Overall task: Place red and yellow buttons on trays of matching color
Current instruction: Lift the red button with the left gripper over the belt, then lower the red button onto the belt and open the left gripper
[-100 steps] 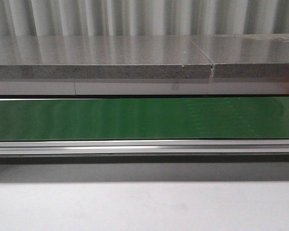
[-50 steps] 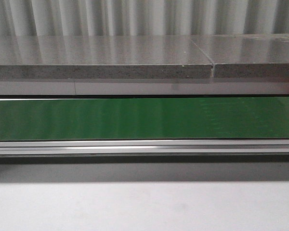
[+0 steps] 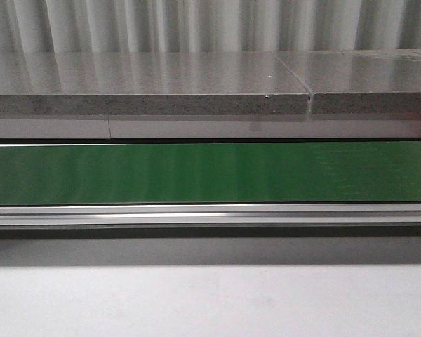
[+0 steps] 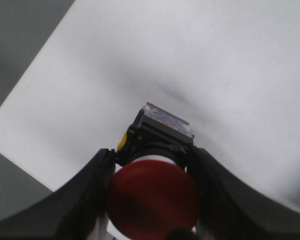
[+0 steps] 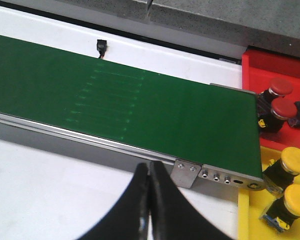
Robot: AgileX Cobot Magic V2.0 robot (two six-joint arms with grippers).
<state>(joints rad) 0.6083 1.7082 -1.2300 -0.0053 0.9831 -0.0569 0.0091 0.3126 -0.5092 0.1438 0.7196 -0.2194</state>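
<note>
The faint marks on the green conveyor belt (image 3: 210,172) have moved right in the front view since earlier; no hand shows there.

Left wrist view: the left hand (image 4: 152,200) is clenched on a red button (image 4: 152,197), above the white bench (image 4: 200,60).

Right wrist view: the right hand (image 5: 149,210) is clenched and holds nothing. Beyond it lie the red tray (image 5: 255,62) and yellow tray (image 5: 247,210), each with buttons. I would carry the button upright to the red tray. No writing is readable.
</note>
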